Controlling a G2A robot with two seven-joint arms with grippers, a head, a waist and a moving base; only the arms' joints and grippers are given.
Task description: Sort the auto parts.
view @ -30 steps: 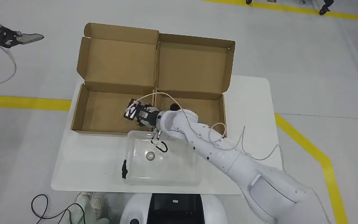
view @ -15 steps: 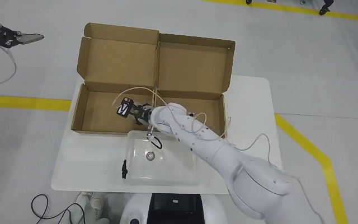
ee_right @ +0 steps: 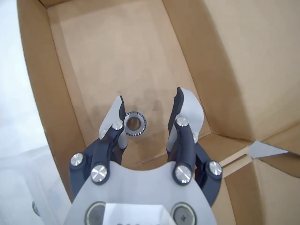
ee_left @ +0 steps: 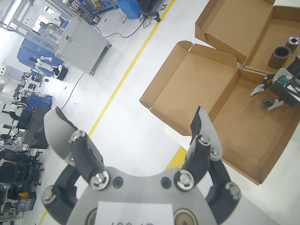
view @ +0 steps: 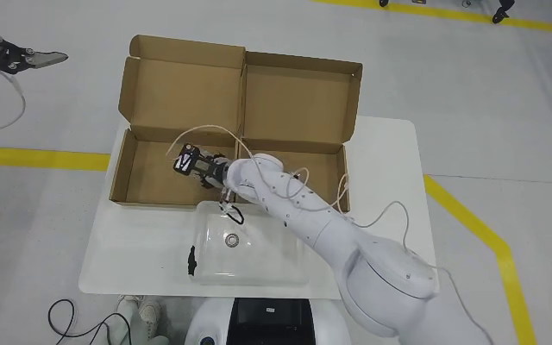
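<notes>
1. The cardboard box (view: pixel 297 90) is set on the white table (view: pixel 388 172) with both lids folded back. A bearing (ee_right: pixel 134 124) is seen lying flat on the floor of one compartment, apart from every wall, with bare cardboard all round it.
2. The right gripper (ee_right: pixel 150 101) is held over that bearing with its jaws about half open and nothing gripped. One fingertip is placed just beside the bearing's rim and the other is well clear of it. Whether the near fingertip touches cannot be told.
3. In the left wrist view, two upright cylinders are made out in the box's other compartment: a dark sleeve (ee_left: pixel 280 57) and a steel-topped cylinder (ee_left: pixel 293 44). In the top view the right arm (view: pixel 293 203) is laid across that compartment.
4. In the top view a clear bin (view: pixel 293 259) is found just beside the box's near wall. A metal ring (view: pixel 231 241) and a small black part (view: pixel 191 259) are held in it.
5. The left gripper (ee_left: pixel 126 127) is held well away from the box, over the floor beyond the table's edge, with its jaws wide and empty.
6. The right arm is stretched from the box's near side, with the wrist turned so that the gripper is pointed along the compartment, away from the partition.
</notes>
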